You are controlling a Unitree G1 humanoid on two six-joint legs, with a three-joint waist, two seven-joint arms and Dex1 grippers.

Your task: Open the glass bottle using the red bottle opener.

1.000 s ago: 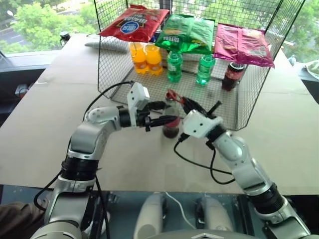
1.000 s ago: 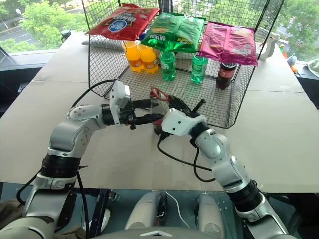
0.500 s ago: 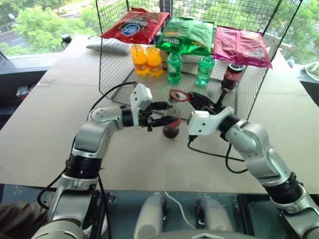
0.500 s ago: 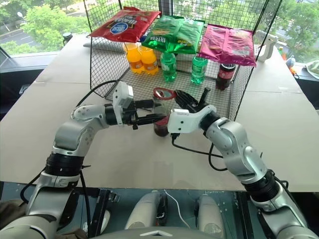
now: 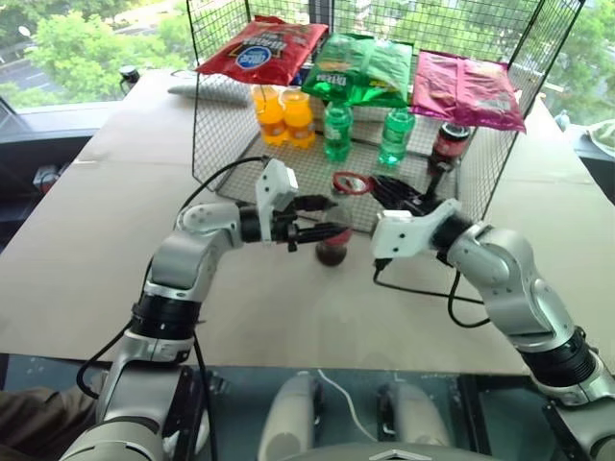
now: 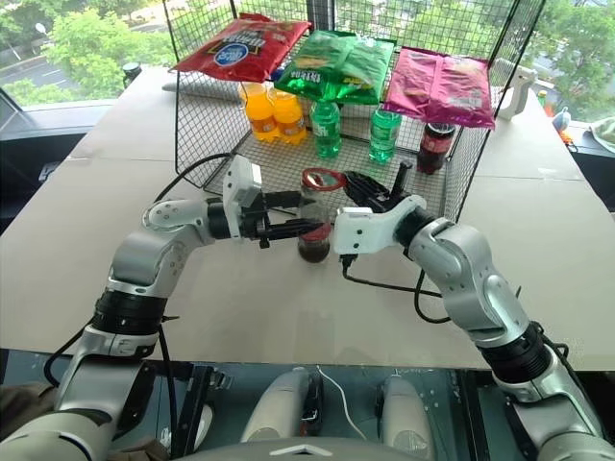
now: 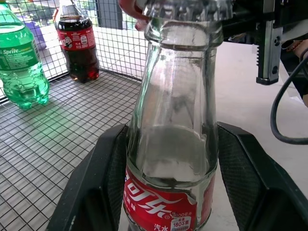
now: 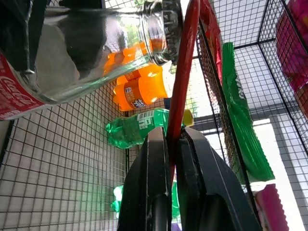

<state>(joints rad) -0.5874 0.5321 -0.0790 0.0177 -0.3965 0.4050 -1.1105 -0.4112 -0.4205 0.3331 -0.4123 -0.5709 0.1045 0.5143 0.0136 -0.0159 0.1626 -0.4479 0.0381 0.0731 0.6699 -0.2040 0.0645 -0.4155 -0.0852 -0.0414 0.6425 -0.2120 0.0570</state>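
Bimanual bottle-opening, tool at the cap. The glass bottle (image 5: 332,235) stands upright on the tabletop (image 5: 115,250), just in front of the open side of the wire cage (image 5: 216,106); dark cola fills its lower part. The left end effector (image 5: 322,230) reaches in from nine o'clock of the bottle, and its two black fingers (image 7: 98,185) clamp the body at the level of the red label, one on each flank. This low, sideways grip appears chosen to brace the bottle against tipping while leaving neck and cap free for the tool.

The right end effector (image 5: 384,192), arriving from three o'clock, is closed on the short handle of the red bottle opener (image 5: 351,182); the wrist picture shows the flat handle pinched between the two fingers (image 8: 154,183). The opener is held roughly level, so that its ring-shaped head lies at the cap (image 7: 185,7), apparently over or against its rim; whether the ring has hooked under the crimped edge cannot be told. The cap is not yet off.

Beyond the bottle, toward twelve o'clock, the cage floor carries orange drink bottles (image 5: 281,113), green plastic bottles (image 5: 336,128) and a squat dark bottle (image 5: 445,146), with snack bags (image 5: 365,67) resting above them. None bears on the task.

Judged stage: levering is about to begin, and the risk is a slip off the rim.
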